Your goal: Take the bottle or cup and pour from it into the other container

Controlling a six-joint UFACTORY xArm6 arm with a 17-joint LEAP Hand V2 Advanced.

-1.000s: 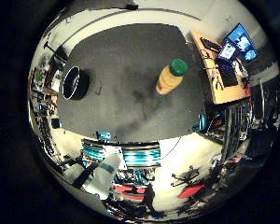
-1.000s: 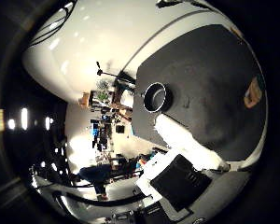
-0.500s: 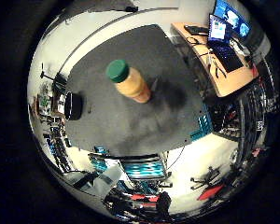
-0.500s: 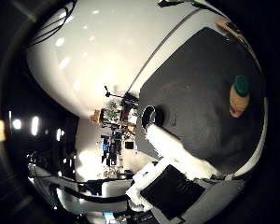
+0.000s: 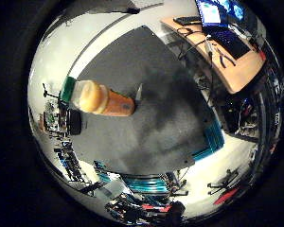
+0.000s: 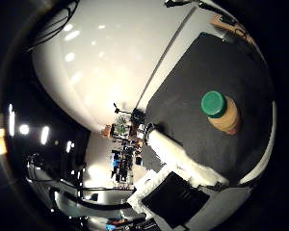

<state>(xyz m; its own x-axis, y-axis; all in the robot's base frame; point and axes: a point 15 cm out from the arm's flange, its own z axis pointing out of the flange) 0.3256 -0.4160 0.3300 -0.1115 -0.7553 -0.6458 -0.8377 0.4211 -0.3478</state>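
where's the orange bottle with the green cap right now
The bottle stands upright on the dark mat, out in its open middle and apart from the black cup near the mat's edge. In both palm views it shows large, so it is close under the palm.

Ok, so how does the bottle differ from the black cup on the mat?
The bottle is orange with a green cap, while the cup is plain black. The bottle fills a good part of the view, so it is close to the palm; the cup looks small and sits farther off, near the mat's edge, partly behind the bottle. The cup has no lid. Both sit on the dark mat.
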